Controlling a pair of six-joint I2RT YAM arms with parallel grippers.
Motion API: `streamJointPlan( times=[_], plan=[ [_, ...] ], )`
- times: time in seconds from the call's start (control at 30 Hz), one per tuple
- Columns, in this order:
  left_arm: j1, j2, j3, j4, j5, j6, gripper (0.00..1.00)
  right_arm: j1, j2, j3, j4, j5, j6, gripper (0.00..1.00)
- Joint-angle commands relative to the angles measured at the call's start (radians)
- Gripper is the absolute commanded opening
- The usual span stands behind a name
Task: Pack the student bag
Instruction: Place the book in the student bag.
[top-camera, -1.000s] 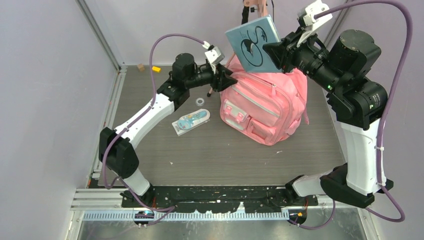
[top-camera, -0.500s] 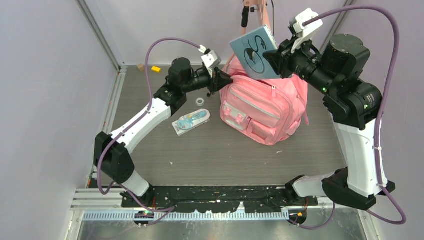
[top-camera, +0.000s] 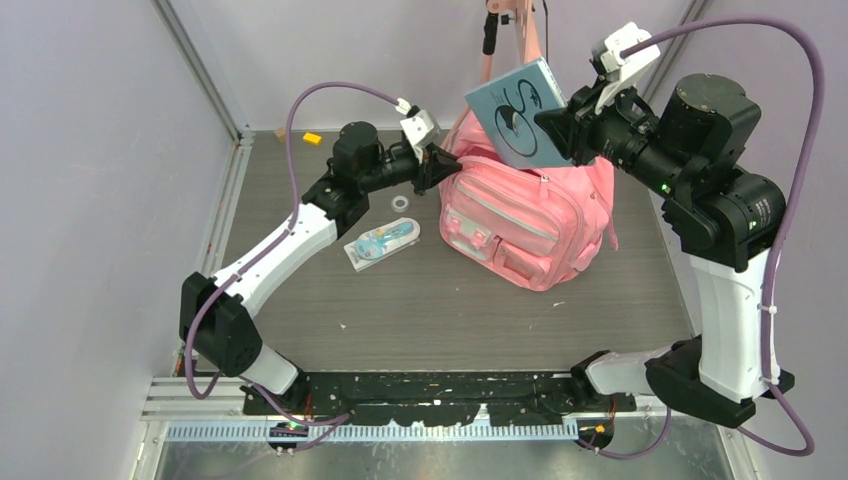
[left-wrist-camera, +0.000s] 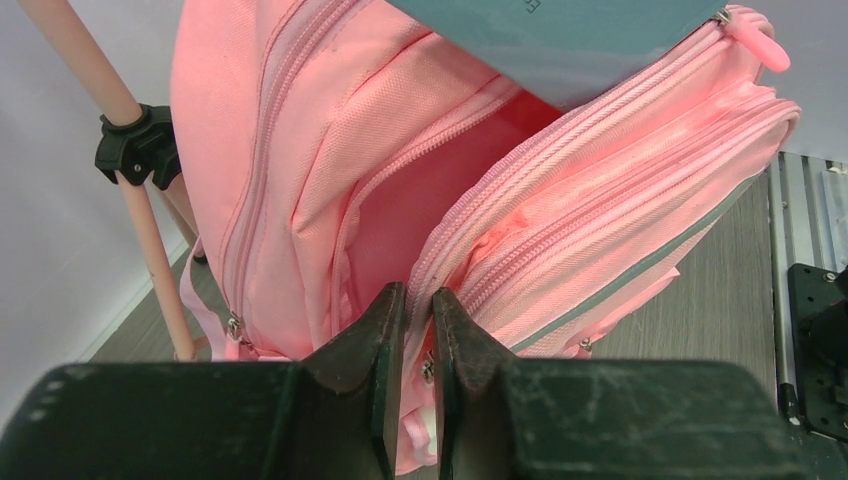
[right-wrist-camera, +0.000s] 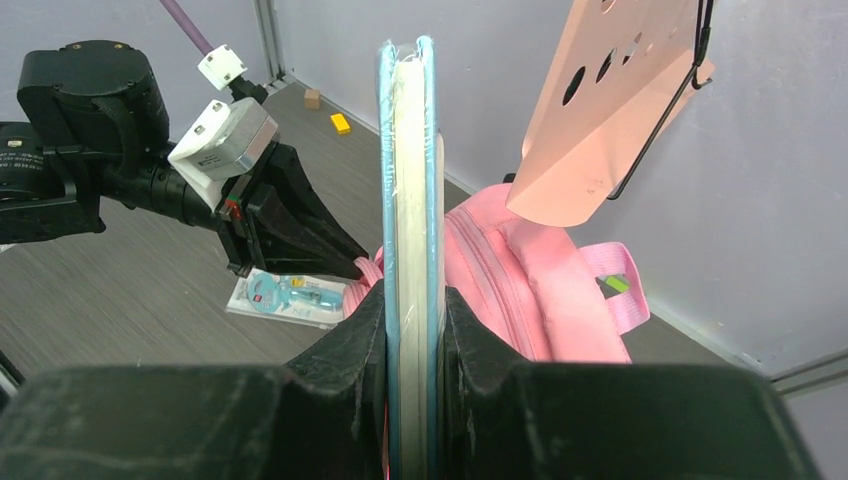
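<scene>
You've 1 student bag (top-camera: 525, 215) far-centre on counter (top-camera: 450, 310), L jaws pinching its opening edge. R jaws grip 1 blue book (top-camera: 520, 112) above it. 1 blister pack (top-camera: 382, 241) left, 1 ring (top-camera: 400, 202) by it.

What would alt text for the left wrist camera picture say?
Two dark fingers pinch the edge of an open pink backpack, holding its main compartment apart. A blue-grey book hangs over the opening at the top of the picture.

One pink backpack (top-camera: 525, 220), one blue book (top-camera: 520, 112), one blister pack (top-camera: 382, 242), one small ring (top-camera: 400, 202), two small blocks (top-camera: 313, 138)
</scene>
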Motion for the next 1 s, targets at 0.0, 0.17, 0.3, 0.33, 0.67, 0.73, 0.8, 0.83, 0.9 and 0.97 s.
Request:
streamJointPlan(
  times=[0.0, 0.17, 0.3, 0.33, 0.67, 0.73, 0.8, 0.83, 0.9, 0.97],
  plan=[
    [-0.019, -0.032, -0.013, -0.057, 0.013, 0.013, 0.0, -0.004, 0.033, 0.093, -0.027, -0.002, -0.012, 0.0],
    [-0.019, -0.038, -0.005, -0.082, 0.008, 0.033, 0.0, -0.004, 0.04, 0.092, -0.122, 0.008, -0.072, 0.0],
    [-0.019, -0.034, 0.015, -0.108, 0.009, 0.056, 0.0, -0.004, 0.061, 0.112, -0.195, -0.01, -0.094, 0.0],
    [-0.018, -0.032, 0.02, -0.108, 0.009, 0.06, 0.0, -0.004, 0.065, 0.117, -0.219, -0.016, -0.101, 0.0],
    [-0.019, -0.01, 0.062, -0.155, 0.008, 0.08, 0.0, -0.006, 0.168, 0.203, -0.409, 0.105, -0.155, 0.0],
    [-0.019, -0.004, 0.066, -0.155, 0.01, 0.081, 0.0, -0.006, 0.177, 0.209, -0.424, 0.099, -0.166, 0.0],
    [-0.019, 0.001, 0.073, -0.155, 0.014, 0.083, 0.0, -0.006, 0.195, 0.224, -0.443, 0.085, -0.172, 0.0],
    [-0.019, 0.004, 0.077, -0.155, 0.015, 0.086, 0.0, -0.007, 0.202, 0.24, -0.463, 0.072, -0.177, 0.0],
    [-0.019, 0.014, 0.091, -0.161, 0.016, 0.088, 0.0, -0.006, 0.235, 0.266, -0.497, 0.053, -0.188, 0.0],
    [-0.019, 0.023, 0.104, -0.169, 0.019, 0.092, 0.0, -0.006, 0.272, 0.287, -0.531, 0.053, -0.195, 0.0]
  ],
)
